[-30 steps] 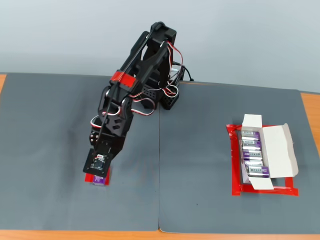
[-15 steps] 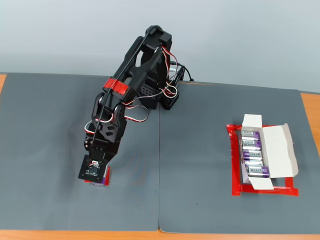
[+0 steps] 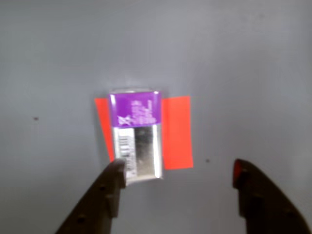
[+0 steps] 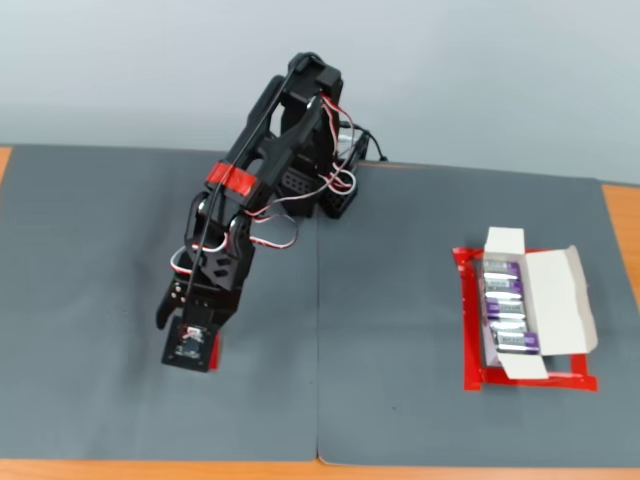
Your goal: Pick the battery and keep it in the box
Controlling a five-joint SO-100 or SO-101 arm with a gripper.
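1. In the wrist view we see our black two-finger gripper [image 3: 178, 178] partly open, holding nothing.
2. Just ahead, the stubby silver-grey, purple-capped battery [image 3: 135, 135] lies on a flat red tape mark [image 3: 176, 131], below the fingertips.
3. Far to the gripper's side in the fixed view, the shallow white cardboard box [image 4: 545, 305] sits on the grey-matted desk [image 4: 400, 300], batteries inside.

In the wrist view the battery [image 3: 135, 135] carries white print on its purple far end and a barcode on the silver part nearer the camera, all too blurred to read. The batteries in the box [image 4: 540, 300] show labels too small to read.
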